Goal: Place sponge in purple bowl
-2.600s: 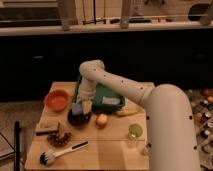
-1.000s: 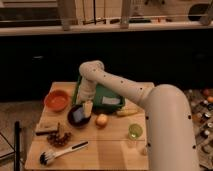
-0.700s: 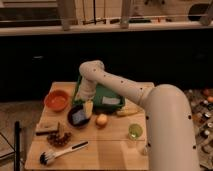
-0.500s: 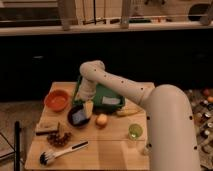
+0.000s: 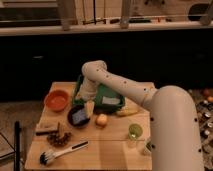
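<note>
Surface: pale wood surface [image 5: 111,145], dimly lit.
Purple bowl [image 5: 71,120]: on the surface's left half.
Sponge [image 5: 78,117]: inside the purple bowl.
Claw [image 5: 90,108]: over the bowl's right rim; open, holding nothing.
Room: dark cabinets [image 5: 45,60] behind the bowl.

I have a single view to work from. It sits high by the robot's own white arm [image 5: 172,125], which fills the lower right. It looks forward and down across the wooden table [image 5: 115,144] toward the dark wall [image 5: 45,60] behind. The whole tabletop fits in frame. The gripper [image 5: 89,108] hangs left of centre, at the right rim of the purple bowl [image 5: 71,120].
</note>
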